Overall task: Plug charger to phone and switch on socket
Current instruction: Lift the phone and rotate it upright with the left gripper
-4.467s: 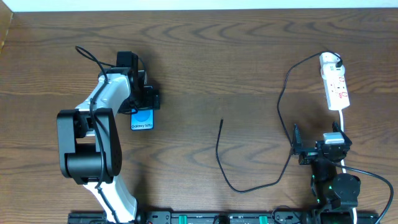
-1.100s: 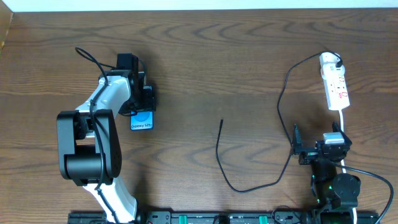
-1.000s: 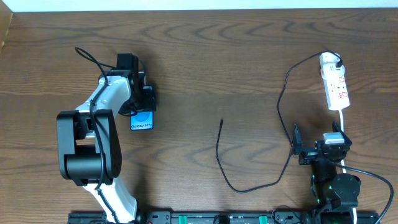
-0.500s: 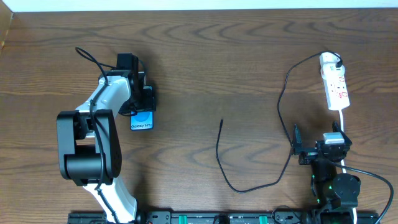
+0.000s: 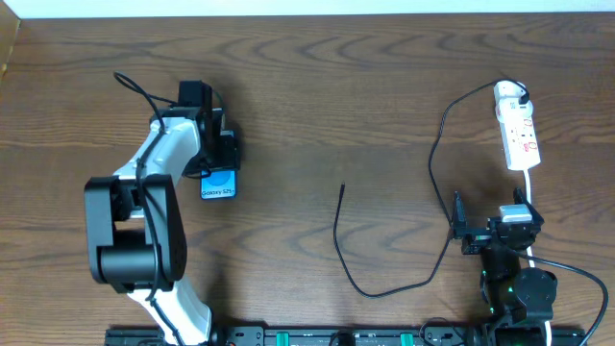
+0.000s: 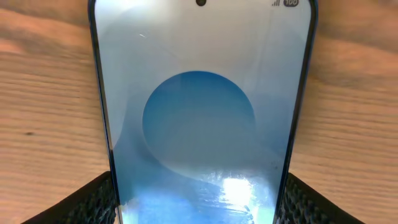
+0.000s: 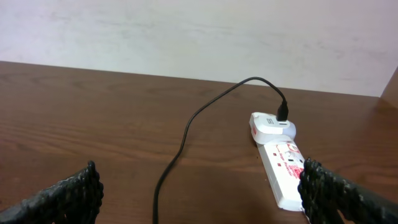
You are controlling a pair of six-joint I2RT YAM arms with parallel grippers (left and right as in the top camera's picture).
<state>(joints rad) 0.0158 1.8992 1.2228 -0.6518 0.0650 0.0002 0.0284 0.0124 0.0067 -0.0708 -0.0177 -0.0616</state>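
The left pincer (image 5: 220, 165) is clamped across the phone (image 6: 199, 112), fingers (image 6: 102, 200) on its two long edges. With so little edge held, I judge the slick glass could pivot or slip when a connector pushes in. The charger (image 5: 338, 231) lies well apart, off this pincer's right. The phone's long axis runs straight ahead of the pincer, camera-hole end pointing away from the fingers, screen up. The right pincer (image 7: 199, 196) stands apart and empty, with the socket (image 7: 283, 168) ahead to its right.

Nudges the white-and-black left arm (image 5: 154, 163) leftward. Carries the black left gripper (image 5: 220, 169) and its clasped slim blue-screened phone (image 5: 219, 185) along slightly.
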